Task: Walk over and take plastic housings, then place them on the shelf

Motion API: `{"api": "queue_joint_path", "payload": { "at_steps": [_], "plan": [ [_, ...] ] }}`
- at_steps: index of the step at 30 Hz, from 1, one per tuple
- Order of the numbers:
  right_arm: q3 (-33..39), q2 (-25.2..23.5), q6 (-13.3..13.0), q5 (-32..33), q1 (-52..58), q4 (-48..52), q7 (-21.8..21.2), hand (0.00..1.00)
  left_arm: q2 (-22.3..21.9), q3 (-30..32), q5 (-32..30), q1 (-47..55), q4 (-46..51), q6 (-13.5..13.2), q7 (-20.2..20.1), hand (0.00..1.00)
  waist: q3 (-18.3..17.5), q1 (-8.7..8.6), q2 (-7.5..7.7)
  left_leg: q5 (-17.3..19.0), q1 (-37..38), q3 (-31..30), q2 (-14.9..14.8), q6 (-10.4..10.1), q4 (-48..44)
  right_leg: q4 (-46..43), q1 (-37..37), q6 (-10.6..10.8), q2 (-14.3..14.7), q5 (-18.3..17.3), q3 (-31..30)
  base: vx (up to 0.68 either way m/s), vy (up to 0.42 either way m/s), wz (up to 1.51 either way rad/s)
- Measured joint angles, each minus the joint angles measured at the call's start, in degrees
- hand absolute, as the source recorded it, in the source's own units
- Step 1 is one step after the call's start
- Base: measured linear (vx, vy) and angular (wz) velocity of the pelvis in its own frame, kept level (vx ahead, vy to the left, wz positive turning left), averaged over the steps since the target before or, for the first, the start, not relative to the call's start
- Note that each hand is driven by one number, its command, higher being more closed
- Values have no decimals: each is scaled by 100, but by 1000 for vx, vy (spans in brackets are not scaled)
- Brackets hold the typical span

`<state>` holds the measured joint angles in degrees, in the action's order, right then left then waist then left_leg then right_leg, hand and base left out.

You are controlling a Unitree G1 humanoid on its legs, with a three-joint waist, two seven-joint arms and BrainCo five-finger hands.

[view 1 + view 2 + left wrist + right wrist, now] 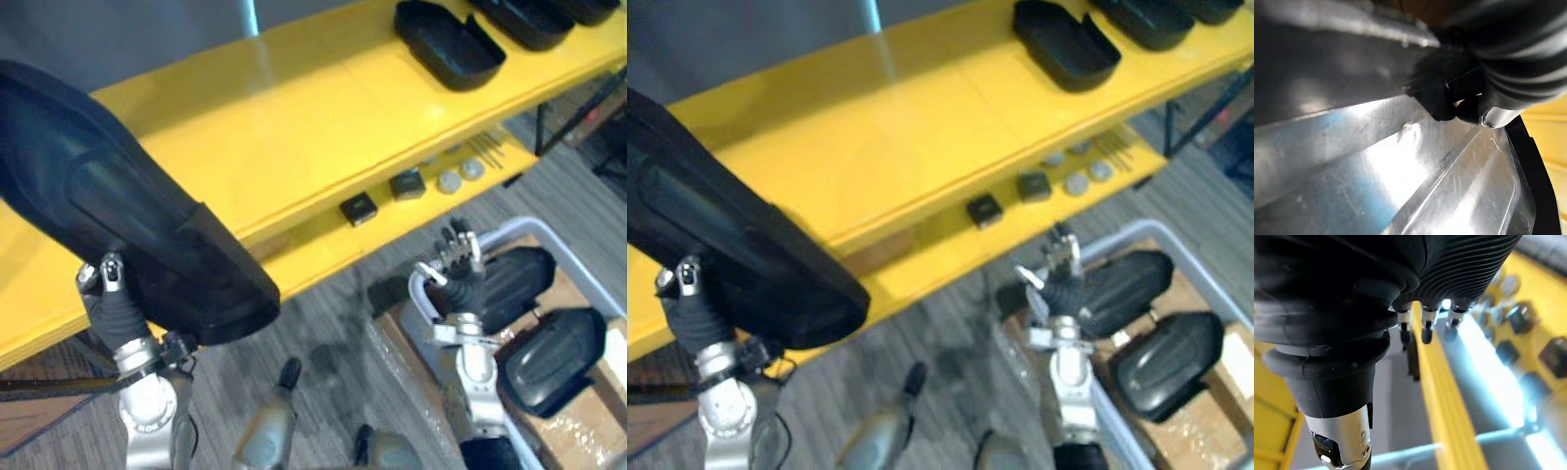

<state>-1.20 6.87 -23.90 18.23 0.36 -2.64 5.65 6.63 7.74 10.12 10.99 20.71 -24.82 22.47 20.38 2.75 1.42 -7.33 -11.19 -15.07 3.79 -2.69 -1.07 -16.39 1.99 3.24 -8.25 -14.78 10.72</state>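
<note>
A large black plastic housing [118, 206] hangs over the left end of the yellow shelf [294, 117]. My left hand [113, 294] grips it from below at its near edge, and its shiny inner surface [1400, 161] sits right against the hand's dark fingertip [1440, 105]. My right hand [456, 269] stands upright and open with nothing in it, above the near rim of a grey crate [578, 264]. Two more black housings [514, 284] [554, 357] lie in that crate. The right hand's fingers [1425, 328] are straight.
Other black housings [449, 44] [524, 20] rest on the shelf's top board at the far right. On the lower board lie small black boxes [359, 208] [407, 183] and round grey discs [460, 176]. A black shelf leg [573, 113] stands at the right.
</note>
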Motion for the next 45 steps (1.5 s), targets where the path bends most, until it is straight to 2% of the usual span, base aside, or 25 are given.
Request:
{"api": "queue_joint_path", "payload": {
  "at_steps": [2, 7, 8, 9, 10, 11, 12, 13, 14, 15, 16, 18, 19, 21, 23, 25, 26, 27, 28, 29, 30, 33, 37, 41, 45],
  "plan": [
    [5, 2, 0, 0, 63, 56, -37, 0, -60, 3, -90, -24, -1, -2, 70, 100, 6, -42, -9, -77, -4, 60, 9, -13, 90, 89, -6, 80, -34, -113, 11, -127, -21, -12],
    [3, -1, -1, -106, 205, 214, -78, 0, -151, 122, -477, -7, 3, -34, 296, 100, 33, -43, -49, -72, -47, 230, 8, -3, -73, -173, -100, 30, -84, -309, 35, -60, -8, 1],
    [11, -2, 0, -102, 189, 213, -63, 0, -152, 160, -610, -17, 18, -35, 341, 100, 49, -34, -20, 60, -133, 314, 44, 30, -318, -217, -83, 4, -156, -342, 36, 38, 49, 5],
    [12, -3, 3, -102, 169, 214, -44, 0, -147, 267, -731, 23, 125, -35, 311, 100, 93, -36, 61, 323, -201, 599, 73, 180, -683, -262, 3, 9, -231, -363, 39, 51, 57, 1],
    [25, 13, 3, -106, 166, 216, -23, 0, -161, 312, -834, 33, 181, -44, 284, 100, 106, -44, 74, 467, -219, 692, 53, 170, -850, -578, -49, 48, -209, -333, 14, 55, 14, -5],
    [72, 11, 3, -115, 140, 216, 47, 0, -154, 356, -888, 16, 248, -82, 241, 100, 112, -25, 69, 682, -297, 757, 57, 135, -1192, -1662, -506, -77, -291, -282, -143, 50, 13, -7],
    [89, 2, 3, -116, 137, 215, 80, 0, -134, 354, -888, 15, 288, -87, 215, 100, 117, -32, 78, 765, -294, 761, 72, 163, -1321, -2221, -759, -284, -311, -152, -275, 78, 26, -1],
    [191, -48, 1, -177, 160, 216, 142, 0, -56, 352, -894, 18, 364, -97, 156, 100, 133, -61, 108, 899, -221, 745, 105, 200, -1457, -3072, -1143, -516, -310, 281, -532, 123, 58, 10],
    [382, -124, 1, -309, 185, 217, 195, 0, 61, 353, -903, 16, 468, -97, 89, 100, 149, -92, 139, 931, -74, 666, 118, 253, -1423, -3609, -1379, -517, -309, 887, -636, 105, 29, 22],
    [488, -155, 0, -341, 191, 225, 198, 0, 116, 349, -899, 11, 536, -98, 76, 100, 147, -135, 135, 934, -16, 551, 79, 271, -1389, -3824, -1495, -571, -306, 1239, -632, 139, -38, 44],
    [705, -184, -6, -344, 218, 248, 182, 0, 204, 353, -886, -57, 646, -114, 53, 100, 139, -218, 98, 938, 40, 359, 6, 320, -1328, -4002, -1677, -639, -243, 994, -642, 102, -52, 50],
    [1052, -171, -7, -533, 217, 369, 184, 0, 237, 391, -875, -347, 676, -117, 43, 100, 140, -199, 85, 988, 38, 134, -116, 313, -1307, -3191, -1800, -506, -41, 292, -643, 150, -55, 44],
    [1140, -166, -10, -600, 221, 461, 187, 0, 231, 407, -846, -417, 664, -103, 36, 100, 140, -195, 85, 1006, 38, 74, -151, 293, -1304, -2780, -1794, -424, -18, 238, -641, 146, -83, 32],
    [1294, 38, -105, -767, 166, 815, 192, 0, 225, 524, -811, -515, 655, -70, -22, 100, 137, -170, 82, 1132, 65, -71, -322, 184, -1354, -1227, -1703, -247, 25, 345, -654, 122, -125, 24],
    [1367, 369, -124, -795, 114, 1045, 196, 0, 232, 551, -811, -518, 648, -41, -93, 100, 117, -171, 101, 1283, 130, -259, -371, 16, -1515, -391, -1433, -155, 23, 646, -660, 139, -222, 50],
    [1402, 648, -124, -785, -27, 1163, 222, 0, 340, 563, -783, -524, 648, -41, -193, 100, -3, -151, 297, 1549, 119, -440, -255, -177, -1745, -77, -1095, -109, -11, 975, -811, 158, -353, 69],
    [1413, 753, -110, -768, -181, 1126, 277, 0, 373, 563, -788, -524, 623, -46, -284, 100, -85, -76, 392, 1676, 131, -491, -245, -331, -1787, 20, -953, 438, -77, 1006, -711, 153, -401, 52],
    [1421, 886, -61, -658, -343, 1091, 292, 0, 331, 497, -781, -422, 623, -19, -355, 100, -186, -41, 181, 1694, 125, -469, -501, -374, -1743, 58, -869, 298, 128, 961, -531, 161, -380, 43],
    [1423, 944, -49, -604, -392, 1093, 281, 0, 316, 492, -785, -374, 623, -17, -400, 100, -240, -34, 103, 1662, 151, -455, -587, -419, -1676, 82, -842, 256, 171, 948, -445, 156, -282, 37],
    [1435, 1013, -17, -540, -478, 1092, 199, 0, 285, 494, -786, -344, 622, -14, -471, 100, -317, -30, -34, 1505, 309, -326, -738, -571, -1382, 109, -755, 221, 245, 931, -367, 173, -243, 30],
    [1439, 1049, 15, -527, -564, 1093, 121, 0, 267, 493, -788, -363, 623, -19, -470, 100, -387, -31, -153, 1349, 513, -250, -834, -595, -1007, 167, -656, 217, 278, 929, -308, 160, -215, 24],
    [1283, 1075, 5, -288, -790, 1092, -226, 0, 203, 504, -845, -431, 616, -26, -326, 100, -554, 3, -383, 1213, 731, -47, -915, -579, -636, 337, -553, 216, 298, 929, -312, 126, -96, -7],
    [550, 910, -32, -87, -1077, 1090, -582, 0, 195, 523, -1042, -488, 409, 74, -148, 100, -605, 39, -390, 1205, 892, -21, -870, -567, -576, 451, -362, 217, 284, 929, -297, 48, 6, 0],
    [-632, 559, -85, 144, -1711, 957, -986, 0, 194, 760, -1179, -235, 53, 436, -20, 100, -836, 270, -308, 1175, 926, -158, -807, -524, -533, 589, -184, 219, 230, 926, -129, 13, 17, 17],
    [-1384, 293, 14, 39, -2143, 282, -1060, 0, 184, 1255, -1290, 282, -12, 545, 90, 100, -933, 532, -210, 1140, 913, -473, -732, -498, -512, 685, 30, 198, 178, 883, 226, 8, 6, 42]
  ]
}}
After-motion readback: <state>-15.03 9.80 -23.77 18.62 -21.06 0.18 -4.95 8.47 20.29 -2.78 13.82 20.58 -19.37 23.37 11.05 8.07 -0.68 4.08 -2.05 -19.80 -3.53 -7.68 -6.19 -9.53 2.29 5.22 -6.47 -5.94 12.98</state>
